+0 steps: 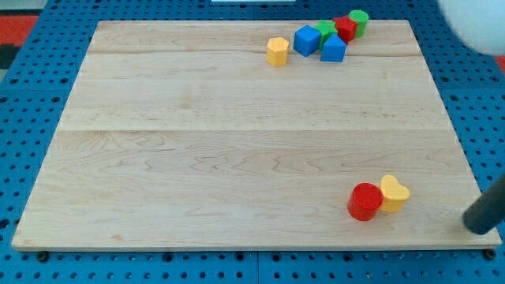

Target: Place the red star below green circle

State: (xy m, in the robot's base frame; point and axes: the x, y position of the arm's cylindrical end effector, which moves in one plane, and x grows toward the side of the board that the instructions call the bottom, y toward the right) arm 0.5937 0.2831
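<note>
Since the red star (345,28) sits in the cluster at the view's top, wedged between the green circle (359,21) on its right and a green block (325,31) on its left, it lies far up the board from my tip (478,229). I have no fingers, so nothing is held. My rod enters from the lower right corner, its tip over the wooden board (197,158), right of the red cylinder (365,201) and yellow heart (394,193).

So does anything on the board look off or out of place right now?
Nothing looks damaged or spilled. My tip sits over the wooden board at the view's lower right, far from the red star, which is crowded against the green circle in the top cluster.
</note>
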